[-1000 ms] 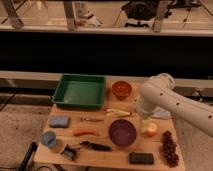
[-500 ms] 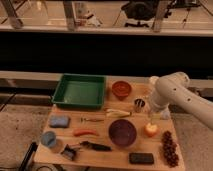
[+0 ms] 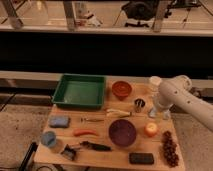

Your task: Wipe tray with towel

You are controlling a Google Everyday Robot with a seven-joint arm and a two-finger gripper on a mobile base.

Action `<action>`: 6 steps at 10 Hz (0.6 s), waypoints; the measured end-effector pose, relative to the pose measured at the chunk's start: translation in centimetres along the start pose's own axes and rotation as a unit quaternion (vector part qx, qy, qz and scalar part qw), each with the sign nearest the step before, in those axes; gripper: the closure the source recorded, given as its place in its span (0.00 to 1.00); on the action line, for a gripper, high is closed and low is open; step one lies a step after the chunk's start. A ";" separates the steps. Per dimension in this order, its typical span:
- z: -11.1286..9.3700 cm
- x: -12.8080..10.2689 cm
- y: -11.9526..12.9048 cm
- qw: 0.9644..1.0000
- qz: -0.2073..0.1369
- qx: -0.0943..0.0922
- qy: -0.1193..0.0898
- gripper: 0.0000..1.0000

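Observation:
The green tray sits at the back left of the wooden table, with nothing showing inside it. A folded blue-grey cloth, the likely towel, lies on the table in front of the tray's left corner. My white arm comes in from the right and bends down to the gripper, which hangs over the table's right edge, near a small metal cup and above an orange fruit. The gripper is far from both tray and cloth.
On the table are a brown bowl, a round purple plate, dark grapes, a black block, a red pepper, a blue cup, a dark brush and a pale banana. A dark counter runs behind the table.
My arm and gripper have shifted to the right, from over the plate side of the table toward its right edge. The objects on the table have not moved.

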 end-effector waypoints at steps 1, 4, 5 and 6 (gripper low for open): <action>0.6 0.6 0.2 1.000 0.006 0.001 0.008 0.20; 4.1 3.7 0.9 0.998 0.049 -0.007 0.024 0.20; 5.2 4.8 1.2 0.997 0.067 -0.012 0.025 0.20; 5.9 5.6 1.2 0.996 0.083 -0.017 0.022 0.20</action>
